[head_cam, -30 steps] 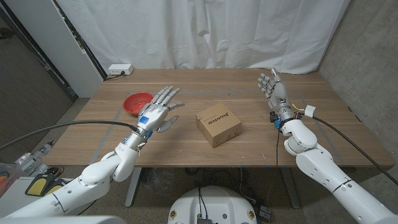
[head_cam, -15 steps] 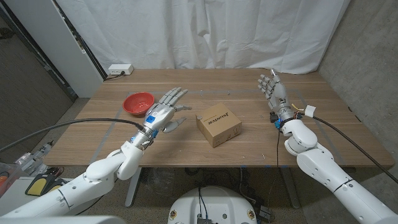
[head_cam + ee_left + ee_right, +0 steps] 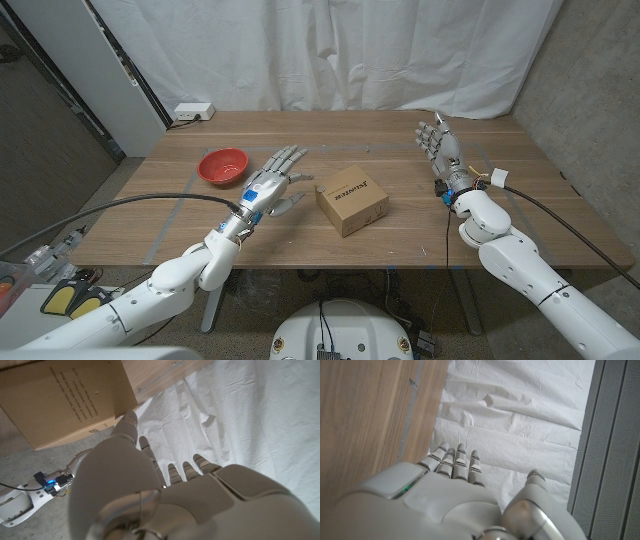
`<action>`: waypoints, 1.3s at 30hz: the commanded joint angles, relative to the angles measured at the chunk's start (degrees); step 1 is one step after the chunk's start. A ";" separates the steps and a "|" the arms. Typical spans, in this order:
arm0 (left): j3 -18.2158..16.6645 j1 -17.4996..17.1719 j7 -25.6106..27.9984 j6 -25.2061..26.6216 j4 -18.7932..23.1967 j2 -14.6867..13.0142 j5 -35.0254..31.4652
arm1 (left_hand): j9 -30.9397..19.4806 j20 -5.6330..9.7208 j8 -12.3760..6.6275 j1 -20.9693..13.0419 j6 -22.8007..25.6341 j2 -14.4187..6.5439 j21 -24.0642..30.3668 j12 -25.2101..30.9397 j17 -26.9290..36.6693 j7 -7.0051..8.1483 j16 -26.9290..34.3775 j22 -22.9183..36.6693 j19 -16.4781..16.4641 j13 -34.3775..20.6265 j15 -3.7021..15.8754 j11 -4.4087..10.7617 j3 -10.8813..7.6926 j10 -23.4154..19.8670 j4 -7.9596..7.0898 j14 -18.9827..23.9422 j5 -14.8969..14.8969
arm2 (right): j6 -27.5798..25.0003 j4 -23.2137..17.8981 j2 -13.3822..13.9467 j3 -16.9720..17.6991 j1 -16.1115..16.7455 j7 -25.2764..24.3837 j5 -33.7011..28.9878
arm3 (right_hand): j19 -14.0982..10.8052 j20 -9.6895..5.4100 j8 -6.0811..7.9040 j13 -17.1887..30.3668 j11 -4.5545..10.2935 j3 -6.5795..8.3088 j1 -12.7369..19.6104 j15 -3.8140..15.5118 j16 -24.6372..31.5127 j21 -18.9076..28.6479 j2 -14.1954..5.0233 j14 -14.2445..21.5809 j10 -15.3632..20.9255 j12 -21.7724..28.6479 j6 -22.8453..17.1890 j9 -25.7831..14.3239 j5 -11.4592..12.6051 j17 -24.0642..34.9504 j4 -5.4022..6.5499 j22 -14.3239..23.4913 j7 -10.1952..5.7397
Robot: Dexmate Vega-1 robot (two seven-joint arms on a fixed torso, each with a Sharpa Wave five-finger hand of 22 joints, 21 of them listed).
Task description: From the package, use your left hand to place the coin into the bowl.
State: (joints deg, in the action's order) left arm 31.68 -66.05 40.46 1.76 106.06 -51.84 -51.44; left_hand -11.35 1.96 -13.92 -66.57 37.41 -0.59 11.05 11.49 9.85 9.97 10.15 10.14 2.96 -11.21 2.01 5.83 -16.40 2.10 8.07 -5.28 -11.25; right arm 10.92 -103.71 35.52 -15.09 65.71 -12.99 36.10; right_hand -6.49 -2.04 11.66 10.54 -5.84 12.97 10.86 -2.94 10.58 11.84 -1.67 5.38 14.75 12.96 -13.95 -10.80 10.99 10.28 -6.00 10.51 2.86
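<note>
A small cardboard package (image 3: 352, 199) with printing on its lid stands closed at the middle of the wooden table (image 3: 400, 232); it also appears in the left wrist view (image 3: 65, 397). A red bowl (image 3: 222, 165) sits to its left, nearer the far edge. My left hand (image 3: 272, 181) hovers between the bowl and the package with fingers spread and nothing in it, its thumb close to the package's left side (image 3: 127, 425). My right hand (image 3: 438, 143) stands upright, fingers apart and empty, at the far right of the table (image 3: 455, 495). No coin is visible.
A white power strip (image 3: 192, 112) lies at the table's far left corner. A white curtain (image 3: 330, 50) hangs behind the table. A grey panel (image 3: 100, 60) stands at the left.
My left hand has moved right, away from the bowl and closer to the package. The right hand has stayed where it was.
</note>
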 commanded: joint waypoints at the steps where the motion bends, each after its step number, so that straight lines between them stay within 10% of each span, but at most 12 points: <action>1: 3.07 3.24 1.98 -3.05 -3.73 2.76 1.77 | -0.12 -0.58 -0.50 -0.85 1.32 0.05 0.37 0.43 0.21 0.32 0.46 0.10 0.09 0.06 3.53 0.07 0.52 -0.54 -0.06 -0.06 -0.31 | -1.87 -1.11 0.90 0.55 0.61 -1.21 0.25 | -0.17 -0.74 -0.22 0.12 0.28 -0.06 0.34 -0.09 0.06 -0.11 -0.10 0.30 0.42 -0.17 -0.49 -0.11 -0.05 0.08 -0.03 0.18 0.01; 39: 1.53 1.32 -2.37 2.79 1.71 2.06 3.92 | -0.50 -1.31 0.59 -0.79 -0.40 -0.38 -0.23 -0.43 0.35 -2.01 -0.19 0.20 2.90 0.03 1.92 -0.33 2.22 3.09 -0.83 -4.17 -0.44 | -3.75 -1.71 0.26 -0.17 -0.76 -3.13 -0.85 | -0.03 -0.69 -0.28 0.14 0.32 -0.21 0.24 -0.20 0.00 -0.18 -0.19 0.23 0.44 -0.27 -0.56 -0.12 -0.01 0.08 -0.03 0.18 -0.04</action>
State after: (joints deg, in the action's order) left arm 33.40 -64.37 39.89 3.48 106.30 -49.61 -48.10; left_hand -11.62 0.71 -13.25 -67.21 36.86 -0.39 10.78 11.01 10.01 7.99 9.93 10.29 5.19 -11.21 1.92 5.64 -14.41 4.78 7.35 -8.69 -11.26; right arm 8.50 -105.38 35.89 -14.79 65.75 -15.51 35.44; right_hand -6.49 -2.04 11.44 10.53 -5.84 12.98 10.86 -2.94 10.58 11.84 -1.67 5.37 14.75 12.71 -13.94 -10.80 10.99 10.27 -6.00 10.51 2.87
